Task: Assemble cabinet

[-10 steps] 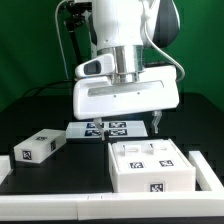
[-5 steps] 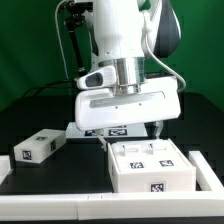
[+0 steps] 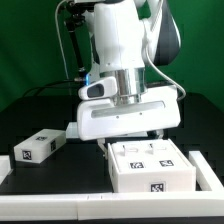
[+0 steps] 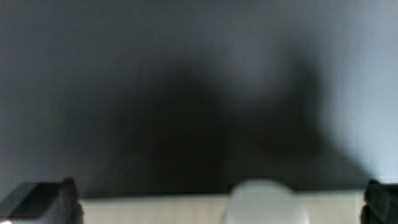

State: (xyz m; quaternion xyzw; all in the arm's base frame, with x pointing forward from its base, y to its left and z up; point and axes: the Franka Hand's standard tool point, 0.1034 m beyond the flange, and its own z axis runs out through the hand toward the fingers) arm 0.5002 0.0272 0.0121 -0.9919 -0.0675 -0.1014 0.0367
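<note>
The cabinet (image 3: 150, 166) is a white boxy frame with tags on its top and front. It stands at the front, toward the exterior view's right. A small white drawer block (image 3: 38, 147) with a tag lies on the dark table at the exterior view's left. My gripper (image 3: 128, 134) hangs low just behind the cabinet's back edge, its left finger showing below the wide white hand and the right one's tip hidden by the cabinet. In the wrist view the gripper (image 4: 210, 205) is open, with dark fingertips (image 4: 43, 203) far apart at the picture's edges. A blurred pale rounded shape (image 4: 267, 201) lies between them, untouched.
The marker board is almost wholly hidden behind the hand; only a corner (image 3: 72, 130) shows. A white ledge (image 3: 40, 208) runs along the table's front. A green wall stands behind the arm.
The hand has come down and tilted, closer to the cabinet's back edge. It now covers the marker board's tags that showed before. The cabinet and the drawer block have not moved.
</note>
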